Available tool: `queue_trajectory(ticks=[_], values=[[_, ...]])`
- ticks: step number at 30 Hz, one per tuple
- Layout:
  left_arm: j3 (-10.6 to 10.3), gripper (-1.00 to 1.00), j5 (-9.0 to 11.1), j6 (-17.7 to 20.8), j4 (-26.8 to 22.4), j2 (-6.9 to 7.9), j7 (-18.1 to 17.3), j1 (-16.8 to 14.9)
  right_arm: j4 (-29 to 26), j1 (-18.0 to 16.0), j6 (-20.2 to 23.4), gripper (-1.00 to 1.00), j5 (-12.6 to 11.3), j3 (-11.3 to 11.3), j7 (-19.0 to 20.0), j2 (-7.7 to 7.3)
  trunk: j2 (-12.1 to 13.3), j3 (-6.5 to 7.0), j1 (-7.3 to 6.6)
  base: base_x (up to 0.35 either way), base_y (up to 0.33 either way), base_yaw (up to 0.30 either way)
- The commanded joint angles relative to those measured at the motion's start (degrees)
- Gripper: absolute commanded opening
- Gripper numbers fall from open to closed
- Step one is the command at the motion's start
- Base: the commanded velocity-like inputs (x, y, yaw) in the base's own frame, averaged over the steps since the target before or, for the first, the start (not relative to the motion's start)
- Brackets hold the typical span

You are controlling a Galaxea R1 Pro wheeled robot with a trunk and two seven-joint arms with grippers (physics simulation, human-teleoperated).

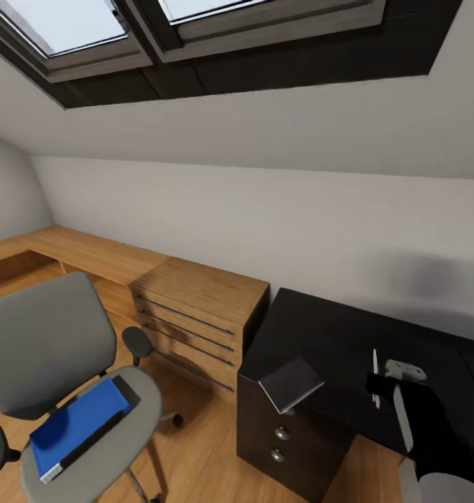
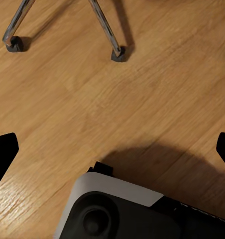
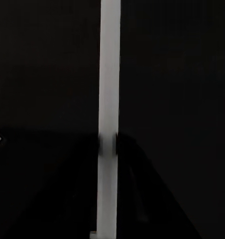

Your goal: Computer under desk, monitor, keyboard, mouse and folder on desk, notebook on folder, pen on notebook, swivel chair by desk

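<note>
The right gripper (image 1: 393,374) hangs over the black desk (image 1: 335,342) at the head view's lower right, with a thin white pen (image 1: 375,377) just beside it; whether the jaws pinch the pen cannot be told. The right wrist view adds a close look at that pen (image 3: 108,114), a pale bar against the dark desk top. A dark grey notebook (image 1: 291,383) lies tilted on the desk's near corner, above the drawers with round silver knobs (image 1: 282,433). To the left, the grey swivel chair (image 1: 48,342) carries the blue folder (image 1: 80,423) flat on its seat. The left wrist view alone shows the left gripper's fingertips (image 2: 4,152) spread wide above the wooden floor (image 2: 142,99) and the chair's chrome legs (image 2: 105,22). Farther back stand a low oak chest (image 1: 202,311), a white sloped wall and skylights (image 1: 90,24)
</note>
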Motion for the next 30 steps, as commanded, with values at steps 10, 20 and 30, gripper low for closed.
queue_trajectory(ticks=[10, 20, 30], values=[[-0.2, 1.00, 0.5, -0.1, -0.1, 0.01, 0.1, 0.0, 3.2, 0.0, -3.2, -1.00, 3.4, 3.7, -0.3, 0.09, 0.0, -0.06, 0.01, 0.084, -0.113, 0.000], [-0.3, 1.00, 0.7, -0.1, -0.3, -0.02, 0.2, 0.0, 9.9, 0.0, -8.8, -1.00, 4.9, 4.2, -1.3, -0.05, 0.0, -0.06, 0.01, 0.016, -0.015, 0.000], [-0.3, 1.00, 0.7, -0.1, -0.3, -0.54, 0.2, 0.0, 11.0, 0.0, -10.7, -1.00, 5.6, 4.2, -1.4, -0.08, -4.1, -1.86, 2.20, 0.000, 0.000, 0.000]])
